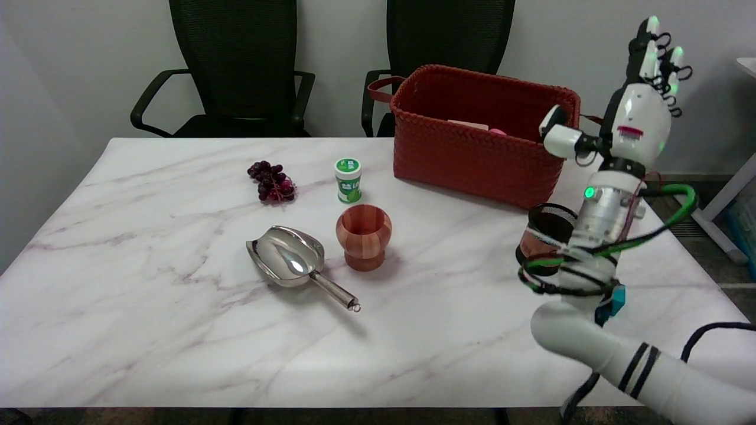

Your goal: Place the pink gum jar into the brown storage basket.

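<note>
From the head view, little writing can be read: the small green-and-white jar carries a label with large letters, but they are too blurred to make out.

The table is white marble with faint pinkish veins. Behind it stand two black mesh office chairs against a pale wall, and floor shows at the right edge.

The brown storage basket sits at the far right of the table, woven, with a strap handle at its left end. Inside, near the far wall, a sliver of pink shows beside a pale flat item — likely the pink gum jar, though too little is visible to be sure.

The right hand is raised upright beside the basket's right end, fingers extended and apart, thumb pointing toward the basket, holding nothing.

A bunch of dark grapes lies left of the green jar. Nearer, a wooden cup stands just beside a metal scoop. A dark mesh cup stands partly hidden behind the forearm.
</note>
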